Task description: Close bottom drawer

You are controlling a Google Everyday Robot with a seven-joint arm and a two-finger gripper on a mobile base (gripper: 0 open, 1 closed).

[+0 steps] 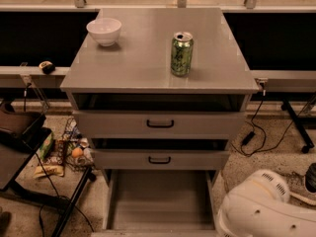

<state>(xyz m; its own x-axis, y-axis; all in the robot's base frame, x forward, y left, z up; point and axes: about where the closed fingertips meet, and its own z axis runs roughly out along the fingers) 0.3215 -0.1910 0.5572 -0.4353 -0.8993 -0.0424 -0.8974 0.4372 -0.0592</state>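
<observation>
The bottom drawer (160, 201) is pulled far out from the grey cabinet, toward the bottom edge of the camera view. Its long plain grey tray lies open and empty. Its front panel is only a thin strip at the frame's bottom edge, and its handle is hidden. Above it, the mid-width drawer (159, 159) and the widest drawer (159, 124) each show a black handle and stand slightly ajar. My gripper is out of view. Only the white shell of my arm (261, 206) shows at the bottom right, beside the open drawer's right side.
A green can (181, 53) and a white bowl (104, 31) stand on the cabinet top (148, 68). A black stand (29, 181) and a basket of snacks (61, 149) are on the floor at left. Cables (256, 127) and a black leg (296, 127) lie at right.
</observation>
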